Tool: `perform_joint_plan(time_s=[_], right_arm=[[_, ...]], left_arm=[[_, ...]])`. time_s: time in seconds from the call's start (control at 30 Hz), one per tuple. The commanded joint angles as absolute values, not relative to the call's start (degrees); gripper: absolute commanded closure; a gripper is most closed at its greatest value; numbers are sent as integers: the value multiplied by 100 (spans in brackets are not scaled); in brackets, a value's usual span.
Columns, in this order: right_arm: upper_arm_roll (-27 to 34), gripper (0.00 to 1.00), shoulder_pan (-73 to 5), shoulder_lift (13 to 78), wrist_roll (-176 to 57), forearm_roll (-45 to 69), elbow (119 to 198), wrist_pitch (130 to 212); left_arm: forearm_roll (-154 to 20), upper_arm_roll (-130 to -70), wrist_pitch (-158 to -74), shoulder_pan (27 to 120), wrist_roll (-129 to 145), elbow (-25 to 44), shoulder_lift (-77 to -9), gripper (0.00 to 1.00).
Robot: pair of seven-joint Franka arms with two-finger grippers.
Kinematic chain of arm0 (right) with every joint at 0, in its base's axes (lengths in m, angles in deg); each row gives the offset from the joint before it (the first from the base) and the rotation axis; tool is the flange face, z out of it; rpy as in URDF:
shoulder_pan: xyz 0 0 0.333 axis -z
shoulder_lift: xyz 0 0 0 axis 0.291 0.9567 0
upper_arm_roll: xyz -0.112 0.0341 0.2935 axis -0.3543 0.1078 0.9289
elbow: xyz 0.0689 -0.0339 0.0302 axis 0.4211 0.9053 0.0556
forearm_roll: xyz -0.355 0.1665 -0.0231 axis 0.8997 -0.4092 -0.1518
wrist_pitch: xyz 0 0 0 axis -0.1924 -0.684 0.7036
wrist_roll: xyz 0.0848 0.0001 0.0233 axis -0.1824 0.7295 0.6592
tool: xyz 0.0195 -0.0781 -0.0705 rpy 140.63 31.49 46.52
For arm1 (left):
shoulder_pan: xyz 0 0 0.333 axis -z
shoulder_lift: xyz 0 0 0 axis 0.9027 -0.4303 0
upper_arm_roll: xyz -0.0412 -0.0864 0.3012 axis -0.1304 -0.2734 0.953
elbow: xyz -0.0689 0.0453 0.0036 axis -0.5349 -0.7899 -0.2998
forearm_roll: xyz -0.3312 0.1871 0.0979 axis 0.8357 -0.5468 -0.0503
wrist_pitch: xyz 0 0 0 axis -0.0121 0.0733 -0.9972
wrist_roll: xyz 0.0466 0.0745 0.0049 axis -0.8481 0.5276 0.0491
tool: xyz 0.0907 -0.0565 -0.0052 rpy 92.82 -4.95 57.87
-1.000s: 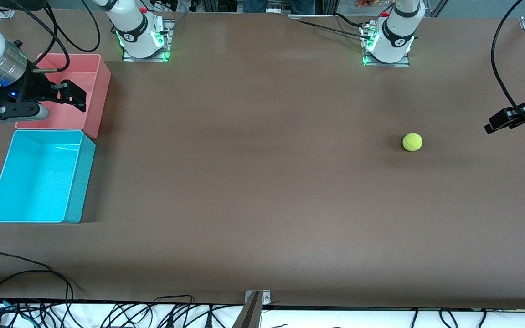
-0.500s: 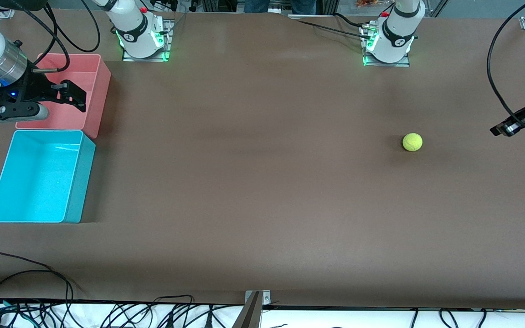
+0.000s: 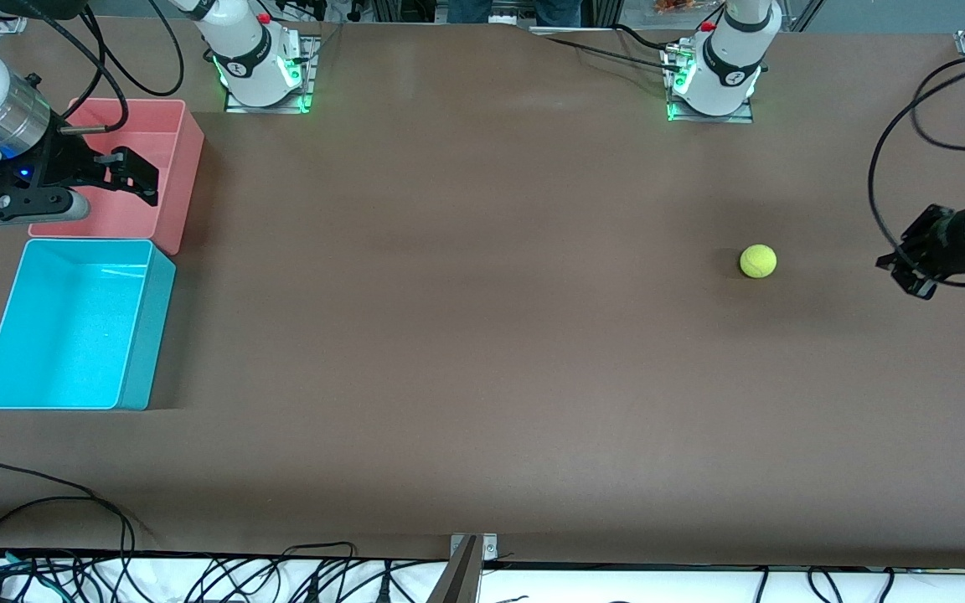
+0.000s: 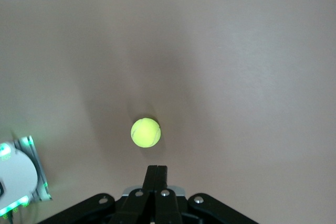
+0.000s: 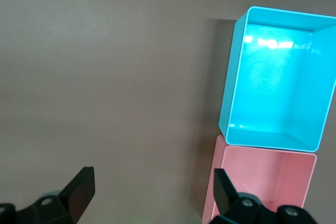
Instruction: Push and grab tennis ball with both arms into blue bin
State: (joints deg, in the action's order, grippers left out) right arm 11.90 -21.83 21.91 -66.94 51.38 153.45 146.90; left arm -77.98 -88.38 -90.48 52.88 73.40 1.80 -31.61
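Observation:
The yellow-green tennis ball (image 3: 758, 260) (image 4: 145, 132) rests on the brown table toward the left arm's end. My left gripper (image 3: 897, 271) (image 4: 157, 169) hovers well above the table near it, shut with nothing between its fingers; a clear gap separates it from the ball. The blue bin (image 3: 72, 325) (image 5: 278, 93) sits open and empty at the right arm's end of the table. My right gripper (image 3: 135, 174) (image 5: 152, 187) waits over the pink bin, open and holding nothing.
A pink bin (image 3: 166, 180) (image 5: 262, 182) of like size touches the blue bin, farther from the front camera. Both arm bases (image 3: 260, 63) (image 3: 713, 71) stand along the table's back edge. Loose cables (image 3: 72, 536) lie along the front edge.
The left gripper closed and swung in from the table's end toward the ball, dropping lower. The ball and the right arm stayed still.

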Motion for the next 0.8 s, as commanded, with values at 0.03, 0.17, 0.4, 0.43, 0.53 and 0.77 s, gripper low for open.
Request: perform_joint_plan(time_s=[0.03, 0.17, 0.4, 0.43, 0.53, 0.77], right_arm=[[1197, 0, -2219, 2139, -6755, 5221, 15291, 14593], [1197, 0, -2210, 2139, -6755, 5221, 15291, 14593], [1206, 0, -2219, 2139, -6755, 5221, 15291, 14593], [1206, 0, -2210, 2139, -6755, 5221, 15291, 14593], [1197, 0, -2210, 2139, -6755, 5213, 15291, 14593], [1171, 0, -2210, 2095, -6772, 5186, 15300, 14611]], left_arm=[[-7927, -8846, -9439, 5221, 8006, 700, -3152, 100], [-7936, -8846, -9984, 5107, 8331, 1262, -3091, 100], [-8085, -8837, -10889, 5089, 8693, 2300, -2897, 100], [-8085, -8837, -10986, 5089, 8693, 2405, -2888, 100], [-8094, -8837, -11259, 5089, 8693, 2661, -2818, 100], [-8533, -8873, -12022, 5071, 8693, 3451, -2757, 100]])
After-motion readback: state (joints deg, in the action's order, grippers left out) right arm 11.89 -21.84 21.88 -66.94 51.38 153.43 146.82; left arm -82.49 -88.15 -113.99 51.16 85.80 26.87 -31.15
